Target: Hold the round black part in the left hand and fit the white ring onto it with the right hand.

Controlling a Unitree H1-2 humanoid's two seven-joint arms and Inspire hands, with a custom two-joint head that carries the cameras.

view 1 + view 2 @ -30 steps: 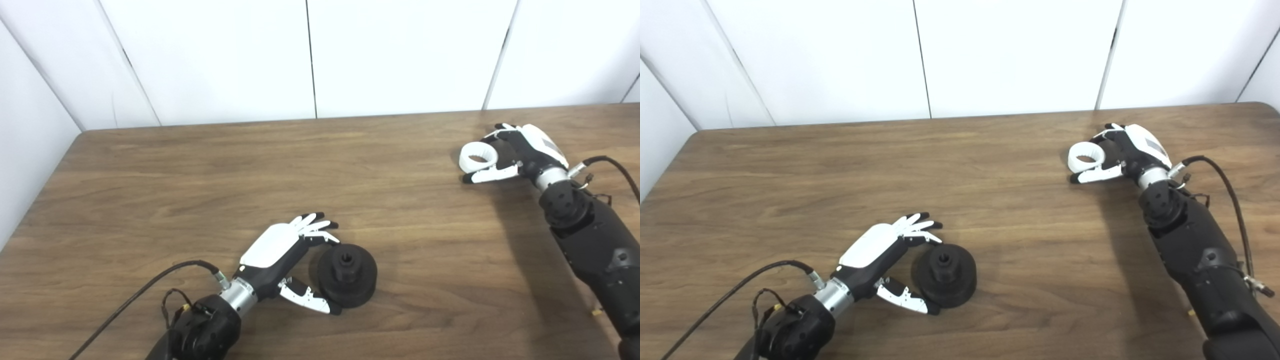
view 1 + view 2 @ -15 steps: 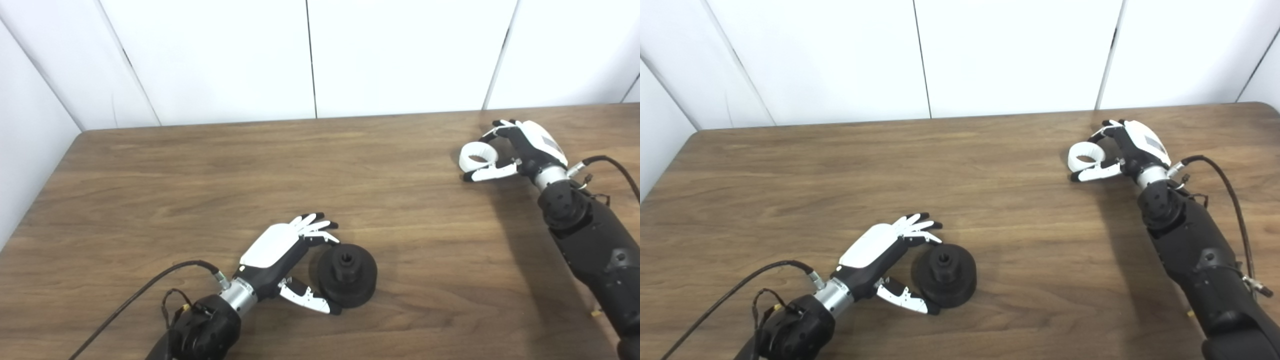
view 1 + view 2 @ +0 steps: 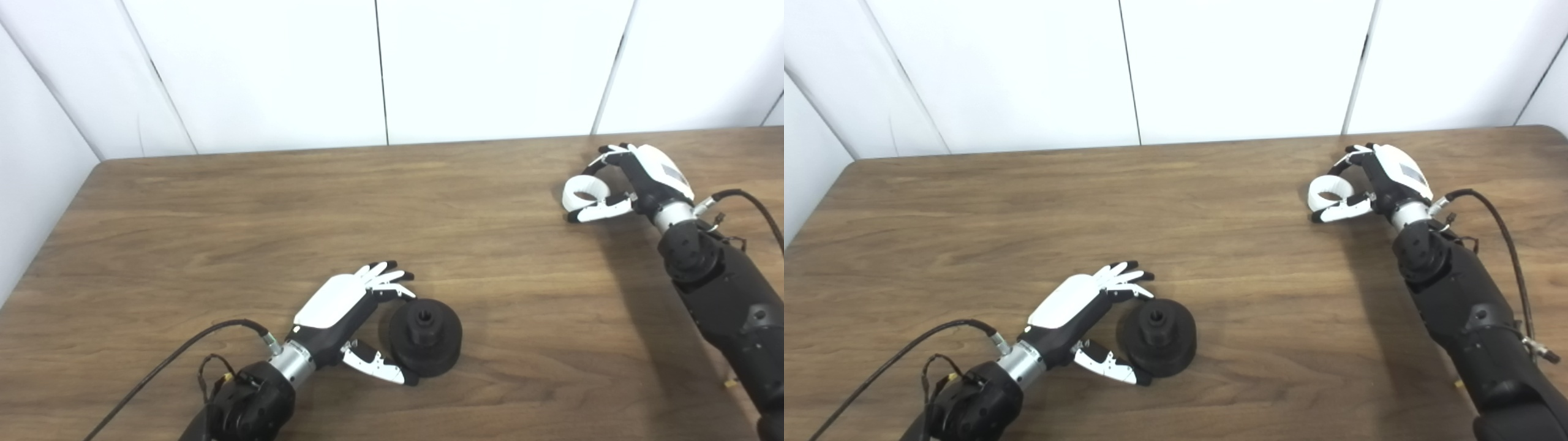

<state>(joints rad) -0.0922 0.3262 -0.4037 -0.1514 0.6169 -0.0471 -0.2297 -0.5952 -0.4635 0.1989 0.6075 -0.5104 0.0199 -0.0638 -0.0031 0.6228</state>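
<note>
The round black part (image 3: 425, 337) lies flat on the wooden table (image 3: 245, 214) near the front, its central hub facing up. My left hand (image 3: 343, 306) lies beside it on the left, open, with fingers at the part's far-left edge and thumb at its near-left edge, cupping it without lifting. The white ring (image 3: 569, 191) is at the far right, pinched between the fingers and thumb of my right hand (image 3: 649, 177) and tilted just above the table. It also shows in the right eye view (image 3: 1315, 190).
White wall panels stand behind the table's far edge. A black cable (image 3: 159, 367) trails from my left wrist and another (image 3: 759, 211) loops from my right wrist. Bare wood lies between the two hands.
My right hand has shifted slightly, while the white ring has stayed in place. My left hand and the black part have not moved.
</note>
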